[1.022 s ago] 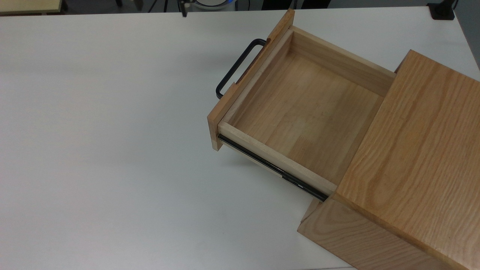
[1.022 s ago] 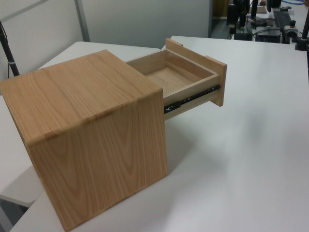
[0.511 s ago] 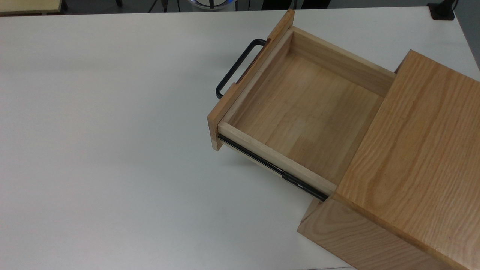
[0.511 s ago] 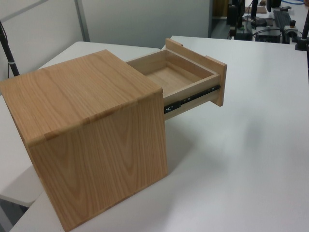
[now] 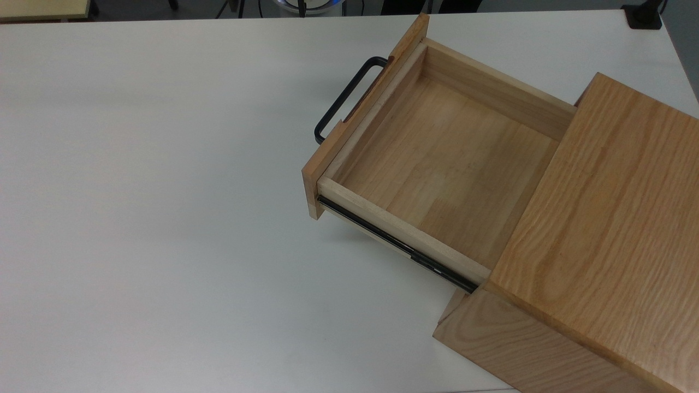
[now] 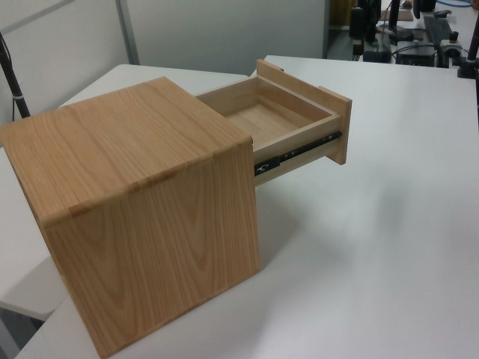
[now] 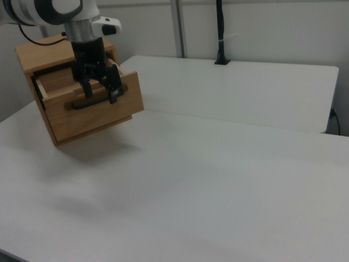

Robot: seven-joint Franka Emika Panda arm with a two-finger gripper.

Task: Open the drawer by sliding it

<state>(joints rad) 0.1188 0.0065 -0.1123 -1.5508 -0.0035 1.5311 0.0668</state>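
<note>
Your drawer [image 5: 437,158] stands pulled well out of the oak cabinet [image 5: 606,229], near the counter's [image 5: 164,218] far edge in the top view. The gripper [image 7: 99,88] hangs before the handle [image 7: 90,102], fingers [image 7: 114,94] spread, holding nothing.

drawer [image 5: 437,164]: we see pale light-wood inside, straight grain | front panel [image 7: 92,112]: warm oak | handle [image 5: 345,98]: black | side rail [image 5: 393,245]: black | cabinet [image 6: 142,217]: orange-brown oak, bold wavy grain | table [image 5: 153,218]: plain white | gripper [image 7: 100,87]: black, arm above it white
</note>
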